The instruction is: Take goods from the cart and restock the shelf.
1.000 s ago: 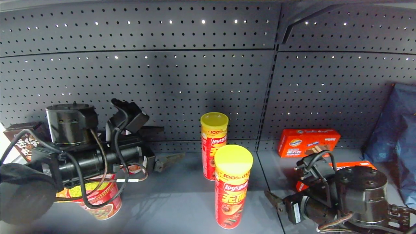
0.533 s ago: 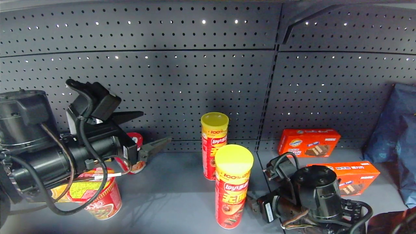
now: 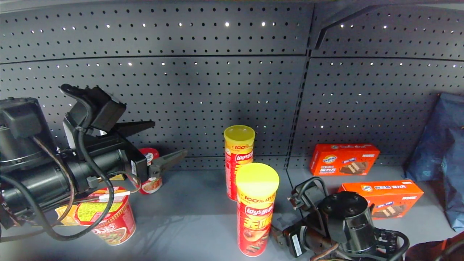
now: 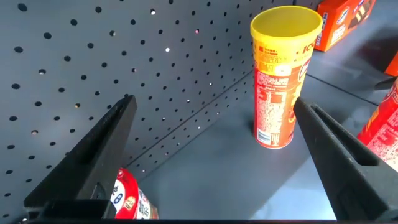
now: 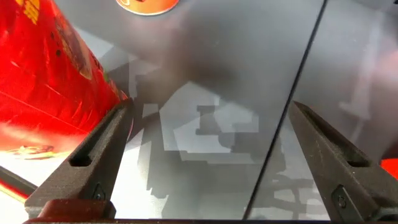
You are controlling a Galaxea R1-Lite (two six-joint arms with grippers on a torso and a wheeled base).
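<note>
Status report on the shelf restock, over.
Left gripper open, empty, by a small red cup. Right gripper open, empty, beside the front red chip tube with yellow lid. Second tube stands behind.

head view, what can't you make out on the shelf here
- small red can: middle hidden by left gripper.
- noodle cup: top covered by left arm's cables.
- front orange box: near corner behind right arm.
- blue bag: cut off by right edge.
</note>
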